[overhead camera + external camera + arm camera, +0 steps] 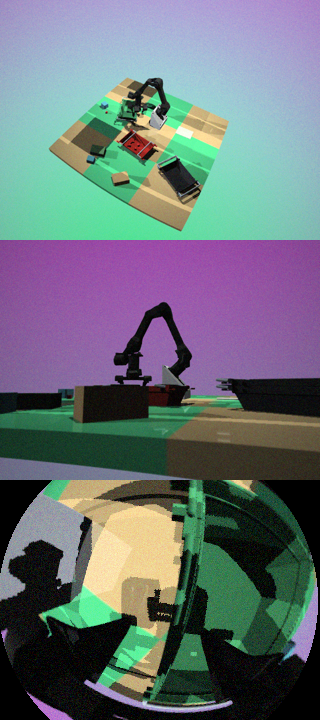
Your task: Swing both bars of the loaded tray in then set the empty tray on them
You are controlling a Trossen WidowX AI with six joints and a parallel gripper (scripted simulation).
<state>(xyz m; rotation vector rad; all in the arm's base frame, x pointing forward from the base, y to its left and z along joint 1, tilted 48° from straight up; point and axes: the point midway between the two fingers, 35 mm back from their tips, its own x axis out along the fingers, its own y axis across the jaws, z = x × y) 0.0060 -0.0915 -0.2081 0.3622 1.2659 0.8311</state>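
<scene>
The loaded red tray [129, 149] [157, 398] stands near the table's middle with small red blocks inside. Its two wire bars, one bar [128, 138] at the left end and one bar [146, 150] at the right, lie across its top. The empty green tray [123, 111] [230, 575] stands beside the robot base, its wire bars at its ends. My gripper [138, 114] [132, 384] [166, 627] is open and points down at the green tray's long side nearest the base. In the wrist view that wall runs between the fingers, not clamped. The wooden block hides the green tray in the exterior view.
A black tray [178, 175] [279, 395] with bars out stands at the right. A wooden block [120, 178] [113, 404], a dark green block [98, 150], blue cubes [90, 159] [104, 105], a tiny red cube [106, 112] and a white plate [184, 132] lie around.
</scene>
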